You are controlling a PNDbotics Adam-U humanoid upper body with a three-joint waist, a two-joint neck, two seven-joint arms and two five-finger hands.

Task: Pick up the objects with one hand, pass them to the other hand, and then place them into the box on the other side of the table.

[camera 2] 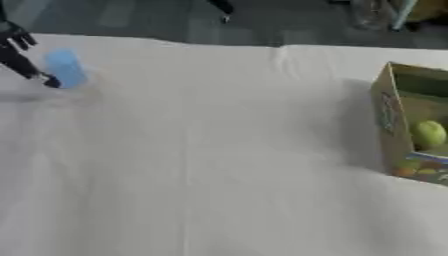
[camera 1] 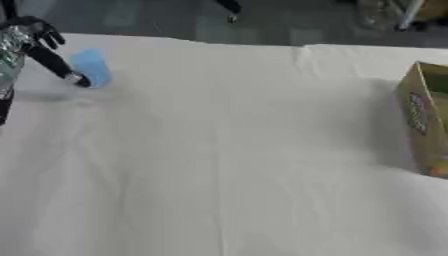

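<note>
Left eye view shows the left hand [camera 1: 39,42] at the far-left part of the white-clothed table [camera 1: 219,150], beside a blue object [camera 1: 91,67] that lies on the cloth; one dark finger runs down and ends touching or almost touching the object's near-left edge, the other fingers are bent back above it, and nothing is held yet, so the hand reads as spread and relaxed rather than closed on anything. Whether that fingertip truly rests on the blue object cannot be told. The step in hand looks like the pick-up. To do it well, the fingers should likely come down on both sides of the blue object, thumb opposite the others, and close round its middle, so that a free end is left for the other hand to take over. Lifting straight up would probably keep the cloth from being dragged. The right hand shows in neither view. Far to the right of the blue object, across the bare cloth, stands the box [camera 2: 389,125], a yellowish carton with printed sides whose open mouth shows in the right eye view. Inside it lies a round green fruit-like thing [camera 2: 429,134], and something orange shows at its lower edge, either print or contents.
</note>
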